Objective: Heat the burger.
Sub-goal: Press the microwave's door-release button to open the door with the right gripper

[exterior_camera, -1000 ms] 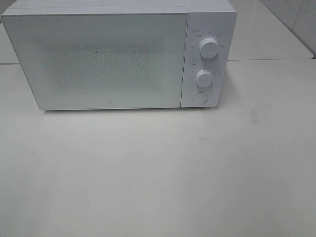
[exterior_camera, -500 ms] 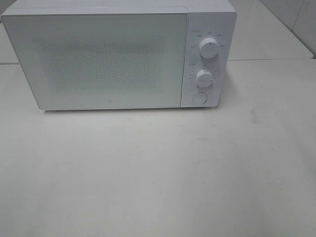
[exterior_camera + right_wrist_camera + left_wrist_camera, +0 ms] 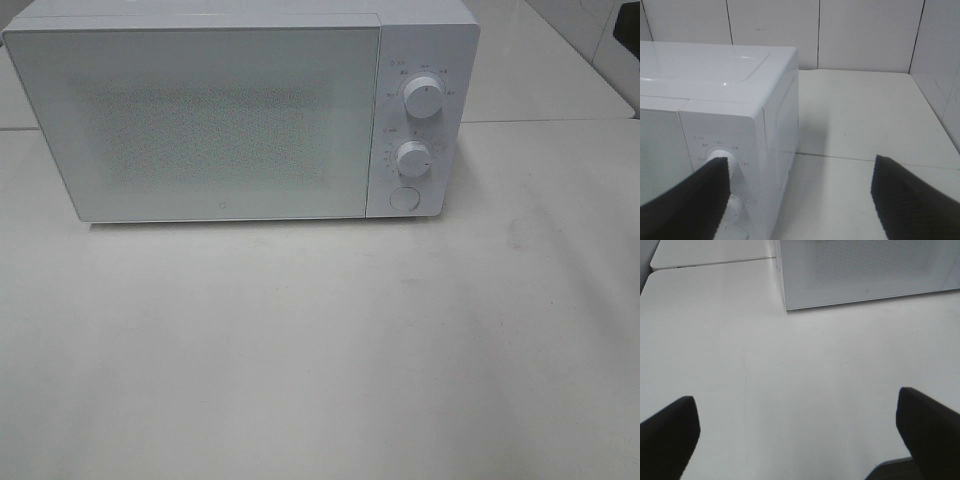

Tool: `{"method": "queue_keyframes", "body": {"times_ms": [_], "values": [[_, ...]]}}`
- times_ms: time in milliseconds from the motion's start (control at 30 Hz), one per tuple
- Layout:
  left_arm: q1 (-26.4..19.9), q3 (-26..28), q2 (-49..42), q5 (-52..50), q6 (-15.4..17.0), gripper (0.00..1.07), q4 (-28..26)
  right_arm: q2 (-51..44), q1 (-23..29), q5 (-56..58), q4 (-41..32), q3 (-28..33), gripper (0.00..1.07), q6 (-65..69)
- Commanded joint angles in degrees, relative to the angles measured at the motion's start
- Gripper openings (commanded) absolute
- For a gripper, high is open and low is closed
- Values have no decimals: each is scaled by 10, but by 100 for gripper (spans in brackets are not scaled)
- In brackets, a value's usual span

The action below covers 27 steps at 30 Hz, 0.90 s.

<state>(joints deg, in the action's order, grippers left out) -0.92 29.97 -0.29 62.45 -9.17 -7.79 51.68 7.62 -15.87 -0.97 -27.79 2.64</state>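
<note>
The burger is out of view in every frame. A white microwave stands at the back of the table with its door shut, and nothing shows through the speckled window. My left gripper hangs open over the bare tabletop in front of the microwave's lower left corner. Beside the microwave's control panel my right gripper is open and holds nothing. A dark piece of my right arm appears at the top right edge of the exterior high view.
The panel carries two white knobs and a round button. A white table stretches in front of the microwave. A tiled wall rises behind it, and a table seam runs to its right.
The microwave has stayed still, but my right arm has moved. A small black piece of it has appeared at the exterior view's top right corner.
</note>
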Motion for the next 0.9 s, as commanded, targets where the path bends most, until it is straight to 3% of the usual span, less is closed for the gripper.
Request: {"method": "queue_keyframes", "body": {"times_ms": [33, 233, 267, 567, 900], "values": [[-2, -2, -3, -7, 4, 100, -4, 40, -2, -69, 3, 0, 75, -5], [-2, -2, -3, -7, 4, 100, -4, 106, -1, -215, -1, 23, 75, -7], [-2, -2, -3, -7, 4, 100, -4, 128, -1, -282, -14, 42, 75, -9], [-2, -2, -3, -7, 4, 100, -4, 198, 10, -371, -84, 84, 75, -38], [-2, -2, -3, -7, 4, 100, -4, 297, 151, -493, -244, 97, 75, -150]]}}
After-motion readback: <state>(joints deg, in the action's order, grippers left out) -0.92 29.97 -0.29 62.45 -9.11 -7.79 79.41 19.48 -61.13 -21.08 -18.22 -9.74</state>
